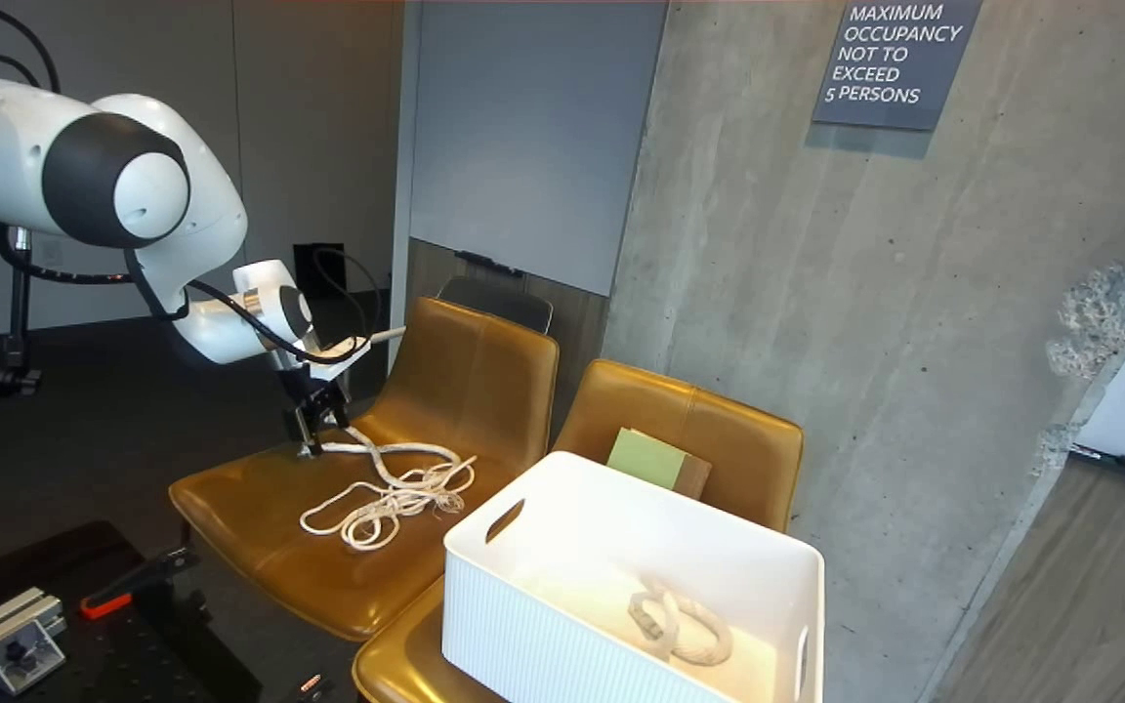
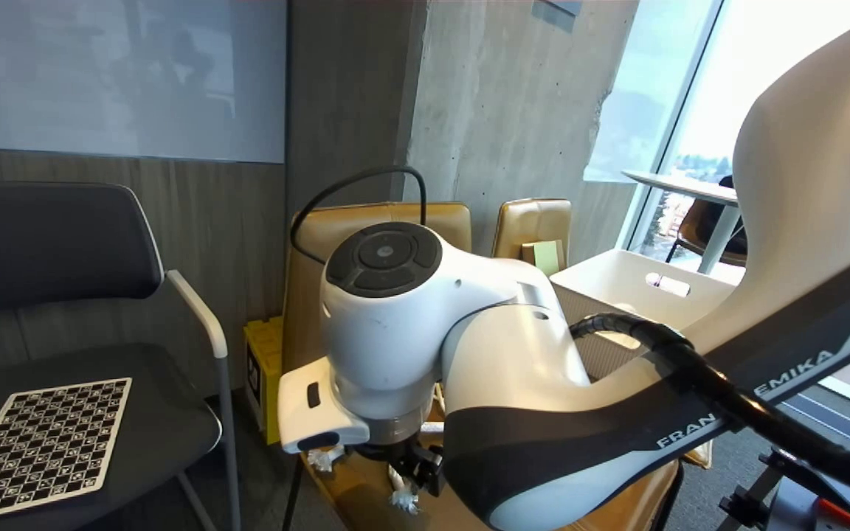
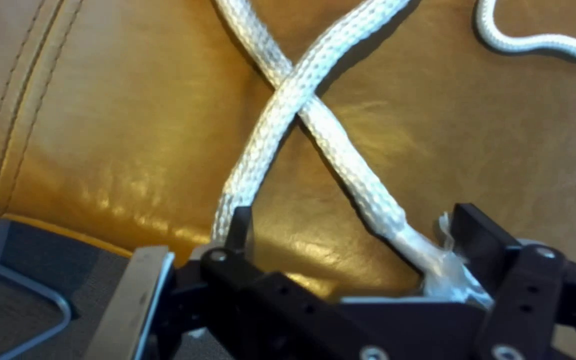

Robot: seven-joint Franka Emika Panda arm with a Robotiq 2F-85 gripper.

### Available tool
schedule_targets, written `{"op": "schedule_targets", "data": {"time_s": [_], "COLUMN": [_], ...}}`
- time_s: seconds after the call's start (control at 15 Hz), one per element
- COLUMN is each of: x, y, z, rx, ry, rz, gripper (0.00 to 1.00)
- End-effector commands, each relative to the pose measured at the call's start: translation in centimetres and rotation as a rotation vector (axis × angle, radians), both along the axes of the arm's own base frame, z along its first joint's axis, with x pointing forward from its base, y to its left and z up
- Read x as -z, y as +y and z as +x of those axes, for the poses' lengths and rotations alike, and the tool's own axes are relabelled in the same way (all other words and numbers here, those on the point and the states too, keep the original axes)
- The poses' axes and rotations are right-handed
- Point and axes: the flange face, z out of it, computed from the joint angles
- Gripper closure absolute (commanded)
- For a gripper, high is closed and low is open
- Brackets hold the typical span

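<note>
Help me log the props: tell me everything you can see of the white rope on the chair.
The white rope looks braided. In the wrist view, two thick strands cross in an X on the tan, leather-like chair seat and run toward the hand, whose jaws stand apart; whether they touch it is unclear. One end is frayed and looks wrapped in something clear. In an exterior view, thinner cord lies in a looped tangle. I cannot tell if thick and thin parts are one piece.
</note>
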Motion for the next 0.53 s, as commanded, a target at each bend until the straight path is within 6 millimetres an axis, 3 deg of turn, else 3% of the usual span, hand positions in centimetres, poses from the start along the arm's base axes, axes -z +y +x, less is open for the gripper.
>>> {"op": "schedule_targets", "data": {"time_s": [0.0,0.27,0.47], "x": [-1.4,-2.5,-1.9], "y": [0.8,-0.1,-1.6], "z": [1.4,3.2,4.4], "rx": [-0.029,-0.023,-0.006], "ry": [-0.032,-0.055,-0.049], "rz": [-0.035,-0.051,-0.074], "gripper": [0.0,0.0,0.0]}}
